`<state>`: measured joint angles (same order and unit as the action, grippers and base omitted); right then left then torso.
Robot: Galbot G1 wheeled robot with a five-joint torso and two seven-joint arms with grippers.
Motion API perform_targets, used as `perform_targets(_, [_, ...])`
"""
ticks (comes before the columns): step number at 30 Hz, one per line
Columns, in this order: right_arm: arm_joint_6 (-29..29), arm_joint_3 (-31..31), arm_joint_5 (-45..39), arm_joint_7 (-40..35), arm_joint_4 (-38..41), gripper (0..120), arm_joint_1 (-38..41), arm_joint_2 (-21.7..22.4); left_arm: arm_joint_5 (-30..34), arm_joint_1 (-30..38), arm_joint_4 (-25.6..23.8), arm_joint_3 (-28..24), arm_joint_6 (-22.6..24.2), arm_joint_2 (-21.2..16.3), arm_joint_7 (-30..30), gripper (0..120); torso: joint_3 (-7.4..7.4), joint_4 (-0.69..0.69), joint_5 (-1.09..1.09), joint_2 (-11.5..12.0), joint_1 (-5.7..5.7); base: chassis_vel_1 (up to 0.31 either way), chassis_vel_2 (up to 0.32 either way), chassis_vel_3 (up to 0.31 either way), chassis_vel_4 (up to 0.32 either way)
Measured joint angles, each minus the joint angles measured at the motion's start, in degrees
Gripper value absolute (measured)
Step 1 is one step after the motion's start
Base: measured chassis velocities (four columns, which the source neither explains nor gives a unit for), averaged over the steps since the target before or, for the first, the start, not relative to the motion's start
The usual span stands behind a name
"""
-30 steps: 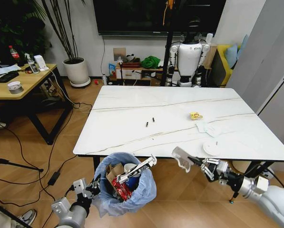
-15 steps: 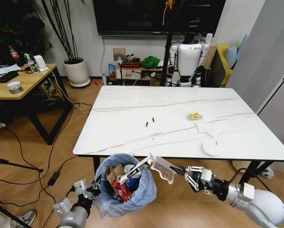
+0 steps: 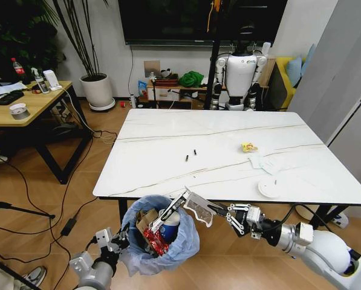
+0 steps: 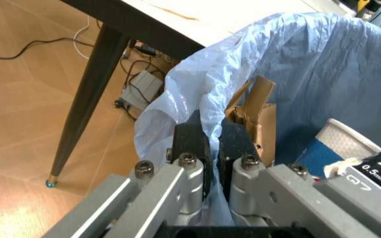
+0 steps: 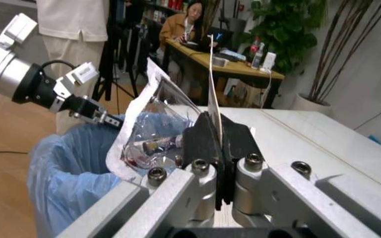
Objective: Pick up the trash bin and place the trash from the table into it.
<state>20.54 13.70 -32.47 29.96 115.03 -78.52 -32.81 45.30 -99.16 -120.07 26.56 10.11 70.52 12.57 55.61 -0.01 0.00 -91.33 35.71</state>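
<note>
R gripper (image 3: 224,214) clamped shut on clear crumpled plastic wrapper (image 3: 199,208), held at rim of round dark bin w/ crinkled light-blue bag liner (image 3: 179,248), which L gripper (image 4: 210,144) pinches shut by the liner. Risk: wrapper snags on long white strip (image 3: 170,215) jutting out, falls outside. More trash on white marble-look table (image 3: 168,151).

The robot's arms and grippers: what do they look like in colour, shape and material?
Both arms are silver-grey metal with rounded white shells, clearest on the right arm's forearm in the head view. The left gripper and right gripper each have two flat black fingers on a brushed aluminium body fastened with dark hex-socket bolts. A black cable runs along the right arm.
</note>
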Motion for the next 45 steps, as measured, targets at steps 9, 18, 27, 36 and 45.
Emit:
perform_targets(9, [0.10, 0.14, 0.37, -0.16, 2.31, 0, -1.12, -0.24, -0.01, 0.15, 0.30, 0.01, 0.00, 0.01, 0.05, 0, 0.00, 0.00, -0.01, 0.00, 0.00, 0.000, 0.000, 0.000, 0.000])
perform_targets(18, [1.50, 1.49, 0.75, 0.94, -1.10, 0, -1.40, -0.60, -0.03, -0.27, -0.17, 0.21, 0.03, -0.06, 0.07, 0, 0.00, 0.00, 0.00, 0.00, 0.00, 0.000, 0.000, 0.000, 0.000])
perform_targets(27, [1.00, -1.01, -0.30, -0.46, 1.39, 0, 2.01, 0.24, -0.18, -0.27, -0.22, 0.26, 0.06, -0.04, 0.16, 0, 0.00, 0.01, 0.00, 0.00, 0.00, 0.000, 0.000, 0.000, 0.000])
perform_targets(36, [0.78, -1.13, -0.64, -1.07, 4.98, 0, 4.81, 2.35, -0.51, -0.71, 0.49, 0.26, 0.06, 0.25, 0.06, 0, 0.00, 0.00, -0.01, 0.00, 0.00, 0.000, 0.000, 0.000, 0.000])
perform_targets(45, [1.15, -9.33, -2.81, -1.69, 9.07, 0, 12.52, 4.27, -0.67, -0.64, 0.80, -0.14, 0.16, 0.43, 0.14, 0, 0.00, 0.01, -0.01, 0.00, 0.00, 0.000, 0.000, 0.000, 0.000])
